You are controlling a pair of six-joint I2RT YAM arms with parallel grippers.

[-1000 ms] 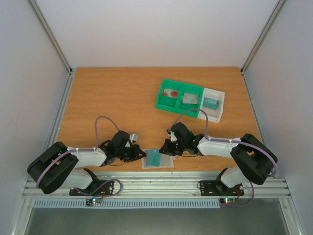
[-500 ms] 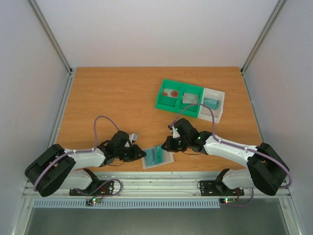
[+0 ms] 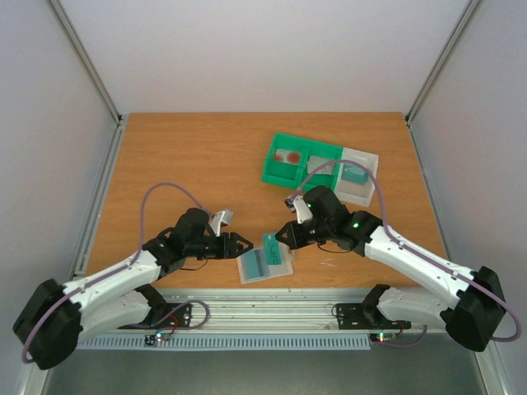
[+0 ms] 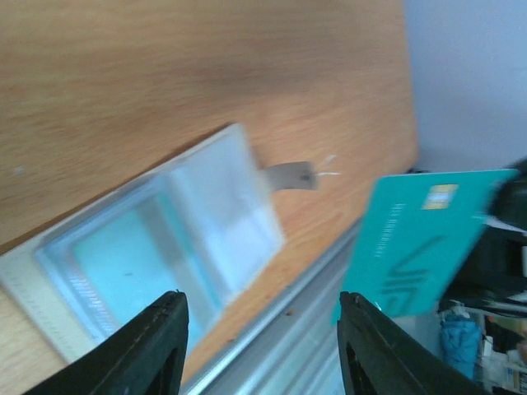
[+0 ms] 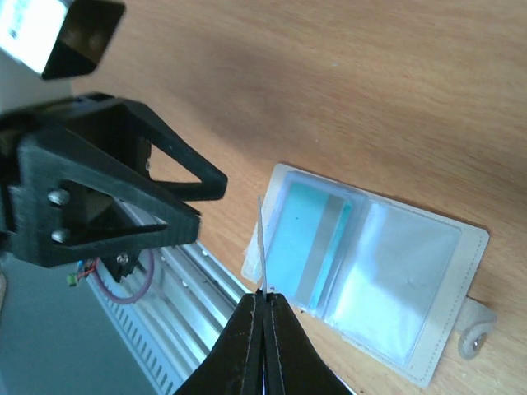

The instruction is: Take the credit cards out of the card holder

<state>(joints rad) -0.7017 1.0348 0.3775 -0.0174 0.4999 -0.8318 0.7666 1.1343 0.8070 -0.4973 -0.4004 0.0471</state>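
The card holder (image 3: 265, 264) lies flat and open near the table's front edge, a translucent sleeve (image 5: 362, 263) with a small tab (image 4: 288, 174). A teal card (image 5: 306, 240) still shows inside one pocket. My right gripper (image 3: 285, 239) is shut on another teal credit card (image 4: 416, 239), held on edge above the holder; it looks like a thin blade (image 5: 262, 243) in the right wrist view. My left gripper (image 3: 240, 243) hovers open just left of the holder, its fingers (image 4: 156, 346) around nothing.
A green two-compartment bin (image 3: 280, 170) sits at the back right with a red-marked card (image 3: 287, 155) and a greyish card (image 3: 321, 156) in it. A white tray (image 3: 362, 189) beside it holds a teal card (image 3: 356, 173). The aluminium rail (image 3: 272, 306) runs along the table's front edge.
My left gripper has opened, let go of the holder and risen. My right gripper has drawn the teal card out and lifted it. The holder has turned slightly.
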